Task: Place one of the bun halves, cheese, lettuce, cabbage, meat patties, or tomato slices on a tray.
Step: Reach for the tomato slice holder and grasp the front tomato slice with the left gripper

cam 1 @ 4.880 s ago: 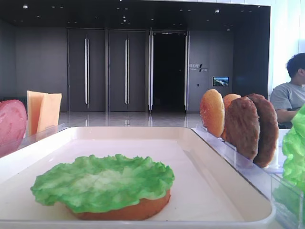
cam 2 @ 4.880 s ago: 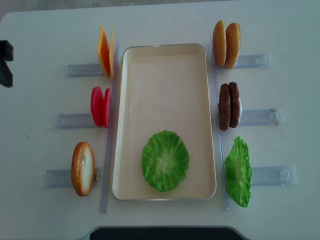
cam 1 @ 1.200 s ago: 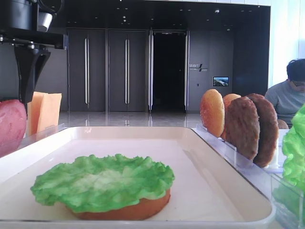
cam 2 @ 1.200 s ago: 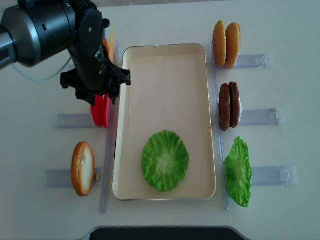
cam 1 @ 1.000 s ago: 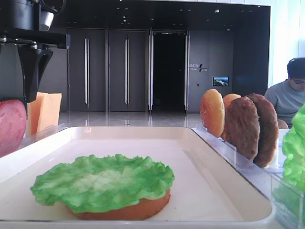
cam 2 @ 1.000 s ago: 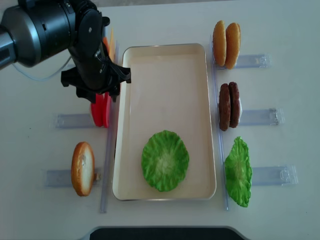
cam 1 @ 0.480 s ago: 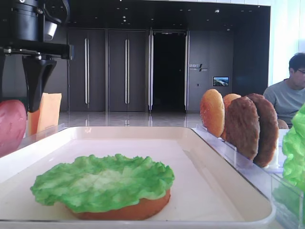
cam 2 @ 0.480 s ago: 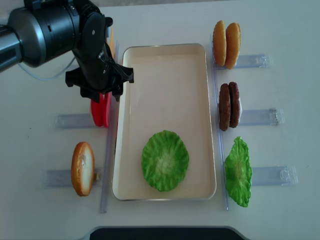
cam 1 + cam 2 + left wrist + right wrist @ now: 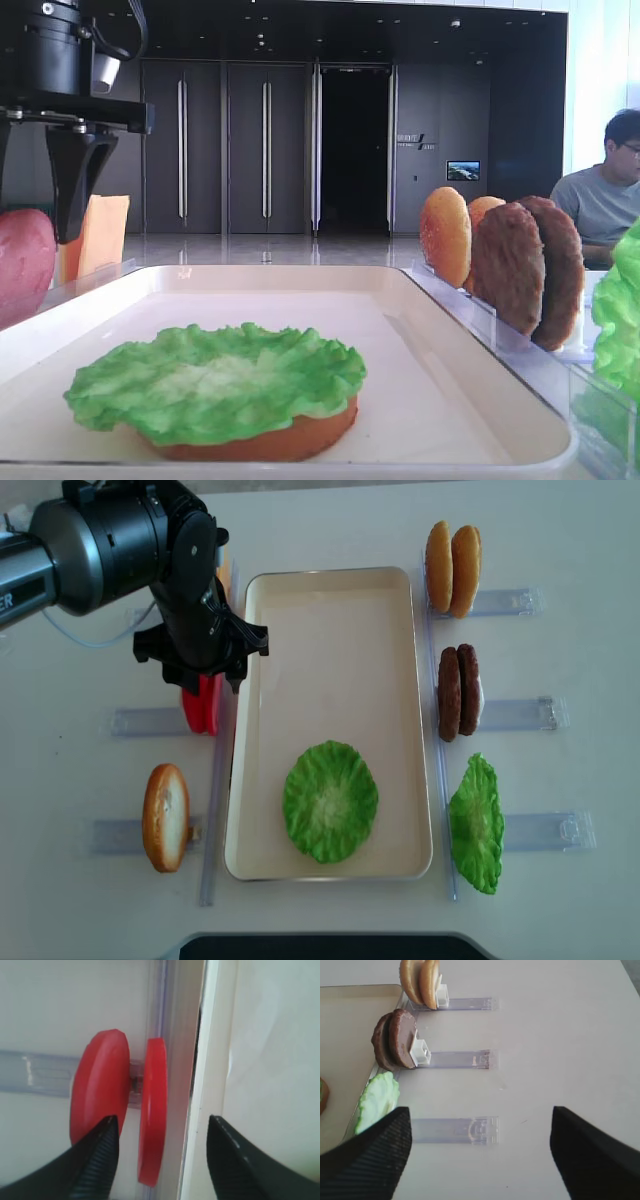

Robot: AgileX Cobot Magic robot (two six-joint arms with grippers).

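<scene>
A: Left gripper [image 9: 160, 1160] position?

B: Above the tomato slices [image 9: 204, 704], which stand on edge in their clear rack [image 9: 150, 721] just left of the tray [image 9: 330, 610]. In the left wrist view the jaws stand spread wide, nothing gripped between them; the slice nearer the tray [image 9: 152, 1110] sits in the gap line, the other slice [image 9: 99, 1090] by the left finger [image 9: 97, 1162]. No contact visible.

A: Right gripper [image 9: 480, 1155]?

B: Parted as well, empty, hanging over bare table right of the tray, on the near side of the rack of the spare lettuce [image 9: 377, 1101].

A: Tray contents?

B: One lettuce leaf [image 9: 330, 801] lying flat in the near half, on top of a bun half [image 9: 255, 440] whose orange edge shows under it in the low view. Rest of the tray floor is bare.

A: Other stock?

B: Cheese [image 9: 95, 235] upright behind the left arm. One bun half [image 9: 165, 817] on edge at the near left rack. Two bun halves [image 9: 452, 568] far right, two meat patties [image 9: 458, 692] below them, all upright in racks. A seated person [image 9: 605, 195] is in the background at right.
</scene>
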